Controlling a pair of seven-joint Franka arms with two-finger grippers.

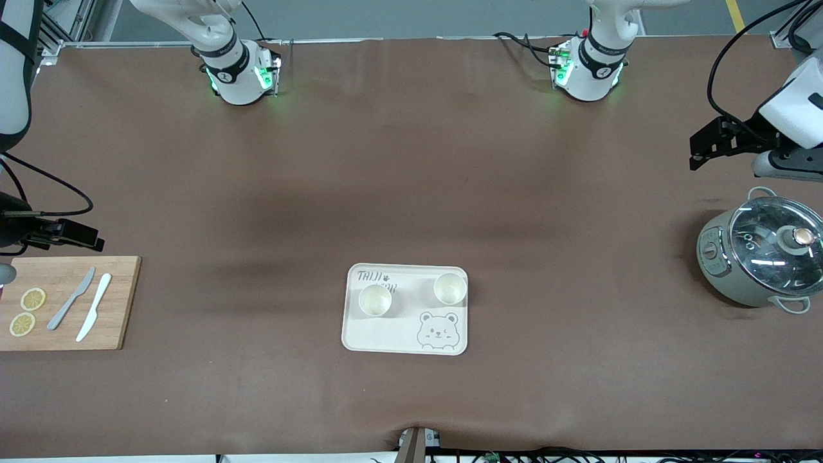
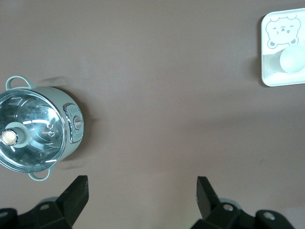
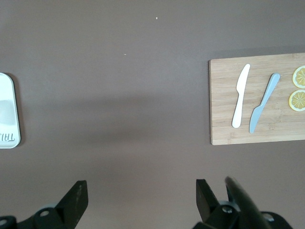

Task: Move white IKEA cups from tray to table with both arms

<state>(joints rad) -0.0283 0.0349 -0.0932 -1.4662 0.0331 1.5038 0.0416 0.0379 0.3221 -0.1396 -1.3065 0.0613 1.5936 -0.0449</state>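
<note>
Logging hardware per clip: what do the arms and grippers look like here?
Both arms are glossy white with black joint bands; their bases glow green, with black cables trailing. The left gripper and right gripper are black, each with two flat wedge-shaped fingers.

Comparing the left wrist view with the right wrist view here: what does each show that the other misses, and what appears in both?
Only the left wrist view shows the lidded pot, one white cup and the left gripper, fingers open. Only the right wrist view shows the cutting board with the white knife, grey knife and lemon slices, plus the open right gripper. Both show the tray and table.
</note>
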